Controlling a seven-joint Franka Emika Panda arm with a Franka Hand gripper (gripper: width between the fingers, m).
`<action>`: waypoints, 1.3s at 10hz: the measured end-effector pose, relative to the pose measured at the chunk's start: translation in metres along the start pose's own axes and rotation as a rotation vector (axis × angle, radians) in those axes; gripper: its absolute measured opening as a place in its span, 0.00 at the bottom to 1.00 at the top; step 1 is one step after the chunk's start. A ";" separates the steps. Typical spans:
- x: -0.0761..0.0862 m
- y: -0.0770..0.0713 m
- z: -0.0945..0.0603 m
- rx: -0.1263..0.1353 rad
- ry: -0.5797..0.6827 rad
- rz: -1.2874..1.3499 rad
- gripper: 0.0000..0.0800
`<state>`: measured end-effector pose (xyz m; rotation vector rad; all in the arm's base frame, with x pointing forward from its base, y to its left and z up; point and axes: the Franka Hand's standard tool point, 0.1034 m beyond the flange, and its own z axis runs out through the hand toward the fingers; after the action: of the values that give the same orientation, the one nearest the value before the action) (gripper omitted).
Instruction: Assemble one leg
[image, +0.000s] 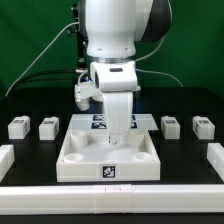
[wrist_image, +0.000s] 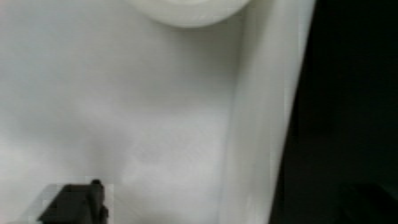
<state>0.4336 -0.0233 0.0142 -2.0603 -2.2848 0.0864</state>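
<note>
Four small white legs with tags lie on the black table: two at the exterior view's left (image: 18, 127) (image: 47, 127) and two at its right (image: 171, 125) (image: 202, 126). The large white tray-like piece (image: 75, 158) lies in the middle. My gripper (image: 113, 139) is lowered onto the tray's back part, far from every leg, one finger showing below the hand. In the wrist view the tray's white surface (wrist_image: 125, 110) fills most of the picture, with a round hole (wrist_image: 192, 10) and a raised rim (wrist_image: 263, 120). One dark finger (wrist_image: 71, 204) shows far off centre, so the jaws stand apart.
The marker board (image: 97, 121) lies just behind the tray, partly hidden by the arm. White rails stand at the left (image: 6, 156) and right (image: 215, 155) sides, and a long white bar (image: 110, 198) runs along the front.
</note>
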 end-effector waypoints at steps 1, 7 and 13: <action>0.001 -0.002 0.003 0.006 0.002 0.000 0.67; 0.000 -0.001 0.004 0.004 0.002 0.013 0.09; 0.000 -0.001 0.004 0.004 0.002 0.014 0.09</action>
<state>0.4322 -0.0231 0.0107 -2.0739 -2.2672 0.0888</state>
